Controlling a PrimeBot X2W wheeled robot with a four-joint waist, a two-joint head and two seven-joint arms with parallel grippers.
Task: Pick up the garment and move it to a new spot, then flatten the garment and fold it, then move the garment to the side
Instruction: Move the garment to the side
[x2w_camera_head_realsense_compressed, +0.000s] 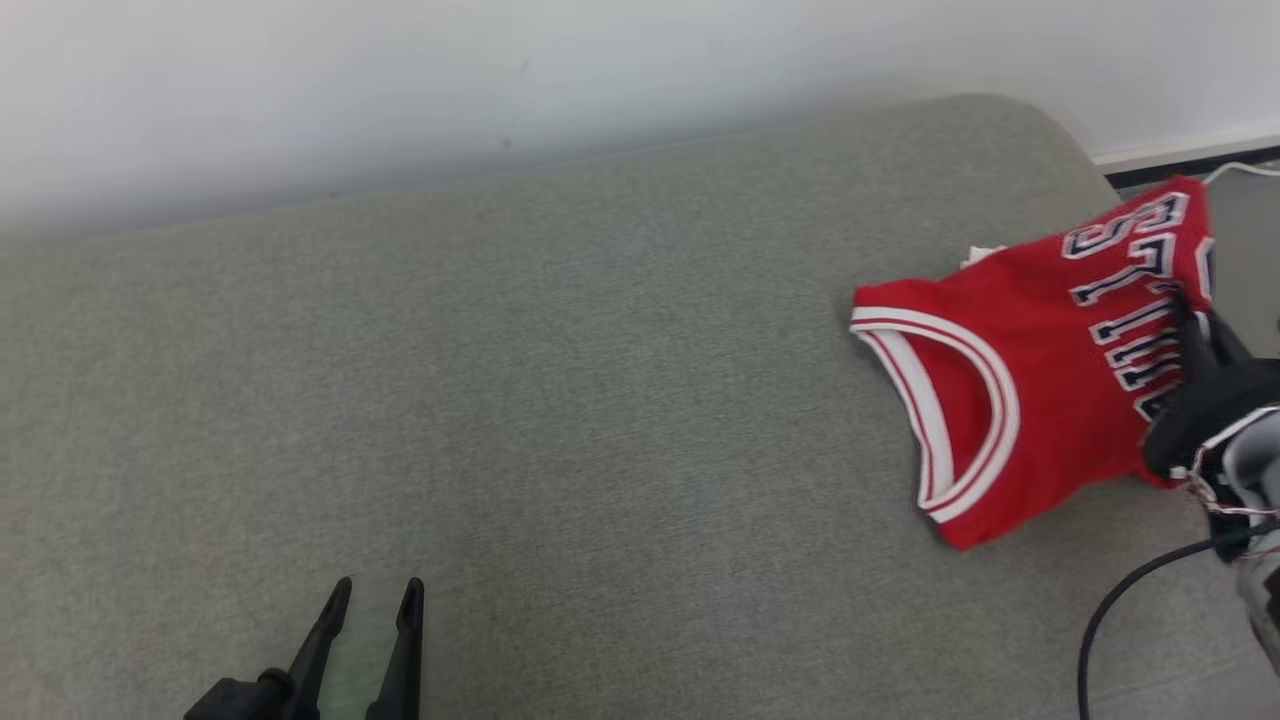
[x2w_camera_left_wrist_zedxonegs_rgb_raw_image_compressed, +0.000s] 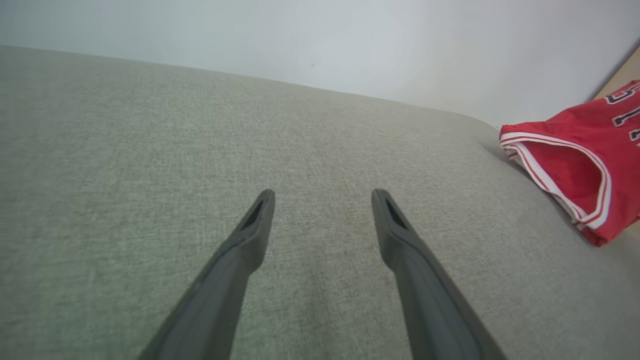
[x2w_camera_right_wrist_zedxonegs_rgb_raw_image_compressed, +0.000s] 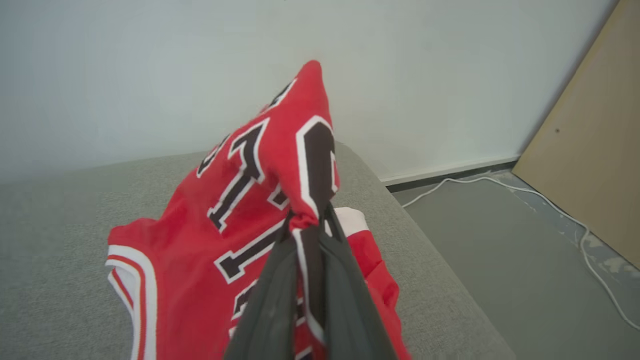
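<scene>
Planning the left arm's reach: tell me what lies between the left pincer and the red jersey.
Bare grey cushion, nothing on it, from left pincer to red jersey; the head view shows it.

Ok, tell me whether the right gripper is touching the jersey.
Touching. The right wrist view shows the right gripper shut on a bunched fold of the red jersey, with the cloth pinched between its two fingers.

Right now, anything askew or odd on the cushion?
The red jersey lies bunched and twisted at the right end of the grey cushion, one fold pinched up by the right gripper, so it is not flat. No damage or spill visible. Left gripper is open over bare cushion.
</scene>
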